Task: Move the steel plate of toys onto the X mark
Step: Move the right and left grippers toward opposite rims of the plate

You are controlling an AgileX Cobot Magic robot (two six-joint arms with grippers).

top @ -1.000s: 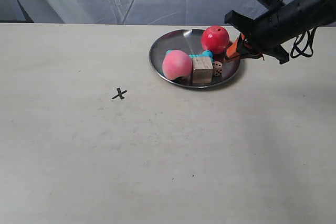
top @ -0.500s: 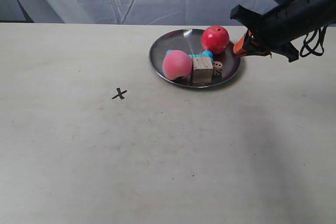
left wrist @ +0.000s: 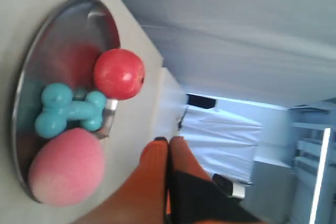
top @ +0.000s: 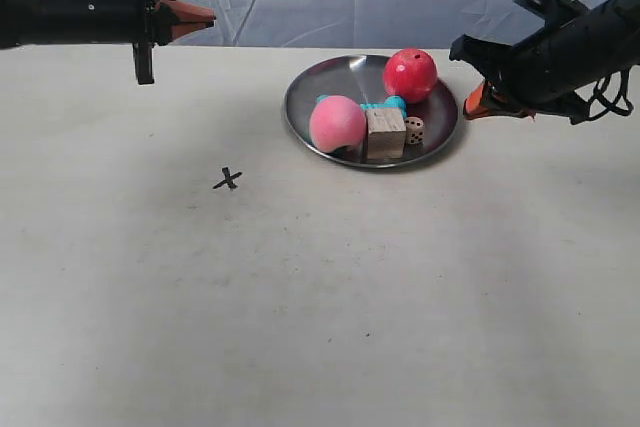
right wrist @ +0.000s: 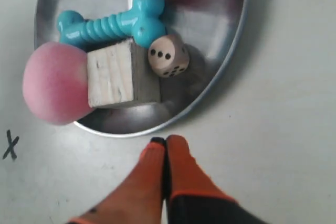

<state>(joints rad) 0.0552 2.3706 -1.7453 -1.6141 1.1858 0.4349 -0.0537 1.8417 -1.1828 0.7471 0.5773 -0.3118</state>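
while the plate [top: 325,82] sits by the back edge of the worktop [top: 320,327], a little toward the right edge, the x mark [top: 228,180] lies well apart from it, nearer the middle and toward the left edge. the plate carries all five toys: ball [top: 410,75], peach [top: 337,123], bone [top: 385,104], cube [top: 385,133] and die [top: 414,130]. the right gripper [top: 474,110] hovers just beside the rim on the right-edge side. its orange fingers [right wrist: 149,169] are pressed together with nothing between them, and it is not touching the plate. the left gripper [top: 205,18] hangs in the air near the back left corner, also closed and empty, pointing toward the plate.

the step in hand looks like getting a push or a hold on the plate. a closed tip set low against the rim could slide it to the mark. for that it should meet the rim straight opposite the x, so the plate runs true rather than spinning off. go slowly: the ball and peach are round and would likely roll out on a jerk. if gripping instead, the fingers must open first and take the rim where no toy crowds it.
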